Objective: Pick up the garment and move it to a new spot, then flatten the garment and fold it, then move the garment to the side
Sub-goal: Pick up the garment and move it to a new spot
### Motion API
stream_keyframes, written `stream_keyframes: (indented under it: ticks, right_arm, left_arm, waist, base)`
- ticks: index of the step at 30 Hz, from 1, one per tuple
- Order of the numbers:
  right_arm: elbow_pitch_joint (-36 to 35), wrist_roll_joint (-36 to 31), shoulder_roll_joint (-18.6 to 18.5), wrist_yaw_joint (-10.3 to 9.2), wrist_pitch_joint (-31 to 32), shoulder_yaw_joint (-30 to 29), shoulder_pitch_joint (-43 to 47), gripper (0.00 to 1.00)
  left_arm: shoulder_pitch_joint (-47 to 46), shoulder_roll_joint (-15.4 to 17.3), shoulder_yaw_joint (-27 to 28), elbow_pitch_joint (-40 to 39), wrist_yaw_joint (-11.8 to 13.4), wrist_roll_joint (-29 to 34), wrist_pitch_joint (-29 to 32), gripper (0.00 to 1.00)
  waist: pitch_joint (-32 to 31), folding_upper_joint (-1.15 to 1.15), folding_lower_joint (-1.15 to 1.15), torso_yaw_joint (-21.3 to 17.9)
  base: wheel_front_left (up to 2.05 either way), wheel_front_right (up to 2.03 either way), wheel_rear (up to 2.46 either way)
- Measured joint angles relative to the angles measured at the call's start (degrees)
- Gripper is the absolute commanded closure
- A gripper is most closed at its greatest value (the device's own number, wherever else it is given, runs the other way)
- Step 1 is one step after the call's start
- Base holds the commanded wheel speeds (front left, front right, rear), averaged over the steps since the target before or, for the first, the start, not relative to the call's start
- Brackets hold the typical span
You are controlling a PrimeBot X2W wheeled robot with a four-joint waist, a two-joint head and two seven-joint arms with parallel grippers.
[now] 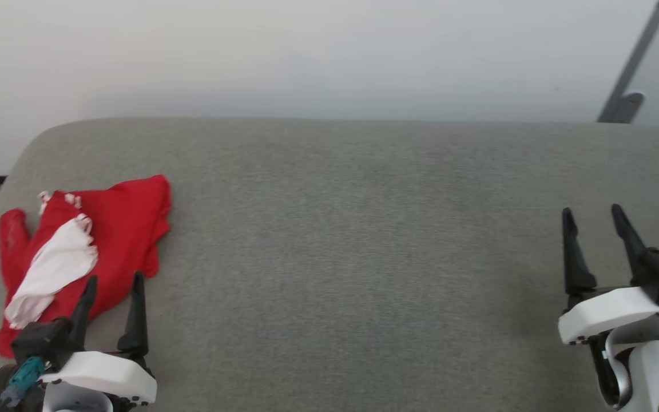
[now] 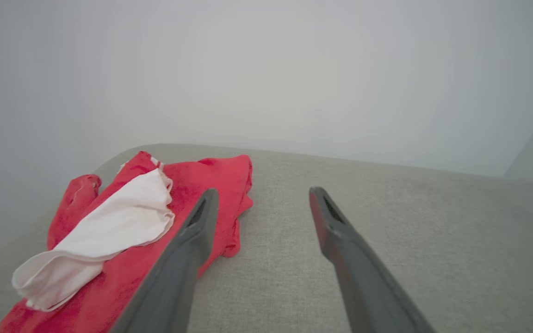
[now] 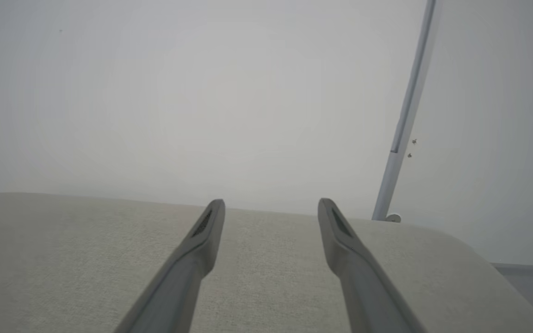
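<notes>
Left hand (image 1: 115,277): it is hovering with its two dark fingers spread wide apart and is gripping nothing. It is sitting at the near right edge of the garment (image 1: 123,223). In the left wrist view one finger is overlapping the garment's red fabric while the other is pointing over bare surface to the garment's right. Whether that finger is touching the cloth cannot be told.

Right hand (image 1: 591,210): its fingers are likewise standing apart and are holding nothing. It is hanging well apart from the garment, far to its right.

The garment is lying crumpled in a loose heap, red side mostly showing. A white sleeve (image 1: 58,260) is draping across its left part, and a bit of red-and-white striped trim (image 1: 72,200) is showing at its far edge.

The grey fabric-covered tabletop (image 1: 364,257) is carrying the garment near its left end and stretching away to the garment's right. A pale wall (image 1: 306,57) is rising behind the garment. A grey pole (image 1: 632,63) is leaning against that wall, far right of the garment.
</notes>
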Motion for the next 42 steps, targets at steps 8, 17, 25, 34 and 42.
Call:
stream_keyframes:
  ticks: [8, 17, 25, 34, 42]
  right_arm:
    - [0.82, -2.69, 1.05, 0.0, -0.68, 3.68, -0.3, 0.0]
    - [2.31, -3.69, 2.93, 0.0, -1.15, 8.98, -1.66, 0.0]
    - [3.91, -1.97, 3.9, 0.0, -1.15, 13.07, -2.66, 0.0]
    - [4.85, -1.09, 4.58, 0.0, -1.15, 15.28, -3.82, 0.0]
    - [4.61, -2.14, 4.79, 0.01, -1.15, 14.24, -6.34, 0.0]
  left_arm:
    - [0.3, -1.34, 3.27, 0.75, -0.01, 3.01, -0.83, 0.0]
    - [3.72, -5.15, 8.84, -1.26, 0.0, 5.46, -1.22, 0.0]
    - [6.4, -7.23, 11.45, -2.4, 0.0, 5.27, -1.23, 0.0]
    - [7.49, -7.68, 11.5, -3.09, 0.0, 3.46, -1.23, 0.0]
    - [-1.71, -0.41, 1.21, -2.44, -0.1, 1.68, -1.24, 0.0]
  waist:
    - [0.62, 0.0, 0.0, 5.78]
    - [1.54, 0.0, 0.0, 14.99]
    - [1.92, 0.0, 0.0, 22.57]
    - [2.78, 0.0, 0.0, 24.59]
    - [5.95, 0.0, 0.0, 18.7]
  base:
    - [0.0, 0.0, 0.0]
    - [0.0, 0.0, 0.0]
    - [0.0, 0.0, 0.0]
    - [0.0, 0.0, 0.0]
    - [0.0, 0.0, 0.0]
